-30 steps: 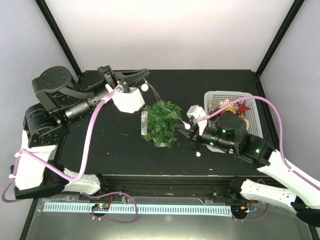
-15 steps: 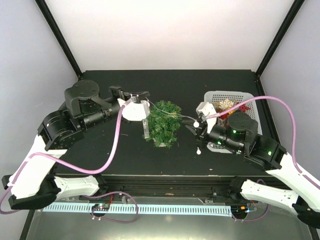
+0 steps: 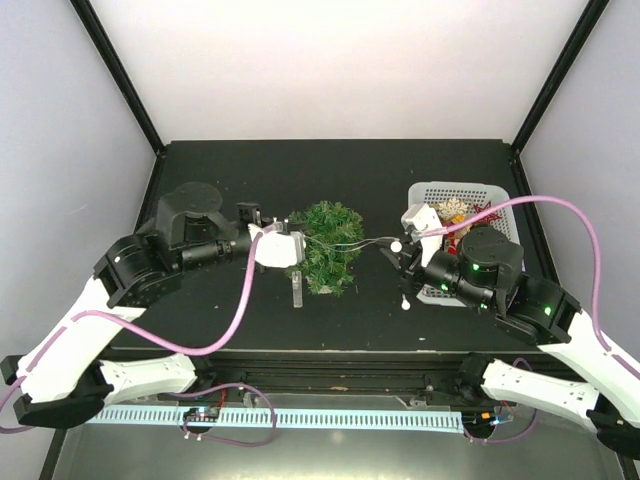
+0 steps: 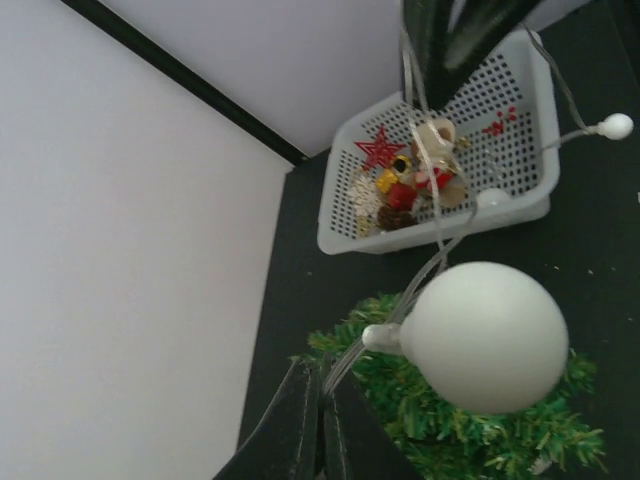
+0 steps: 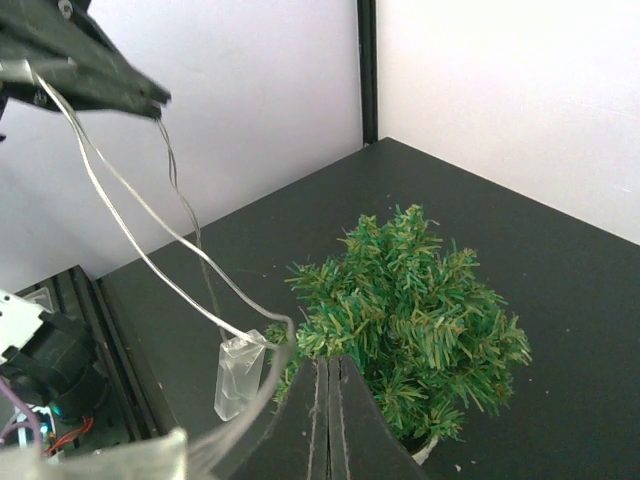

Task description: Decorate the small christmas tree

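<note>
Left claw (image 3: 292, 243) clamped on light wire (image 3: 350, 243) | wire crosses tree (image 3: 325, 268) | basket (image 3: 455, 187) beside

We see bright, even light; the black table (image 3: 220, 170) around the tree (image 3: 328, 246) shows barely any shadow. In the right wrist view the tree is crisp, while a pale shape (image 5: 110, 455) below-left of it blurs close to the lens.

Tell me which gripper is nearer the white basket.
Right. The right gripper sits just off the basket's left wall, facing the tree; the left gripper is beyond the tree, at its left edge. Both pinch the light string.
</note>
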